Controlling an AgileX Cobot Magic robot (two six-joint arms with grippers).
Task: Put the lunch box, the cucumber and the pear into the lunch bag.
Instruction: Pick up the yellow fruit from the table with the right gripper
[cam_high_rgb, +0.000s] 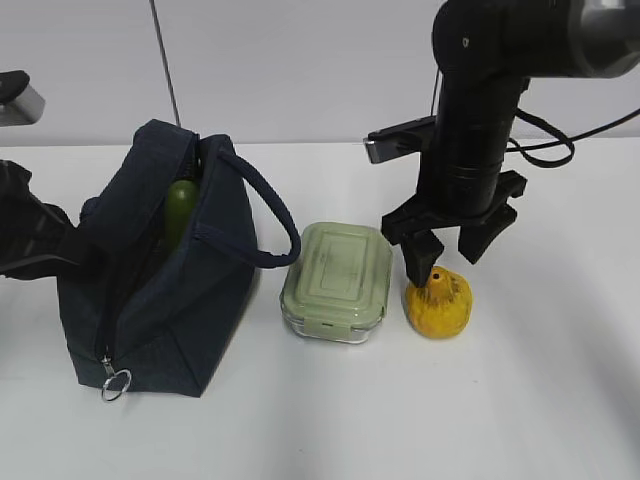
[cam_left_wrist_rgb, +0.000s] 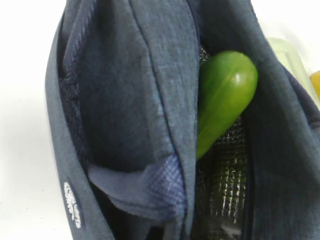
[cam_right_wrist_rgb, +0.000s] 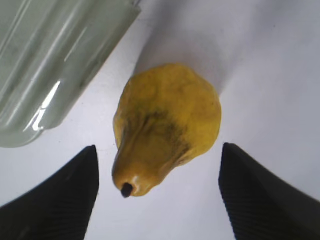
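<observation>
Outside, the boxy navy fabric lunch bag (cam_high_rgb: 150, 290) stands left, the sage-lidded lunch box (cam_high_rgb: 337, 282) beside it. Left wrist: smooth cucumber (cam_left_wrist_rgb: 222, 100) inside the bag's foil lining; that gripper is unseen, shut. Right wrist: ribbed jaws spread around the lumpy pear (cam_right_wrist_rgb: 165, 125).

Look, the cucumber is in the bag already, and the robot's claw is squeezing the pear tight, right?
Not quite. The cucumber is in the lunch bag, but the right gripper is not squeezing the pear. The right wrist view shows its fingers open on both sides of the pear, with bare table between.
</observation>
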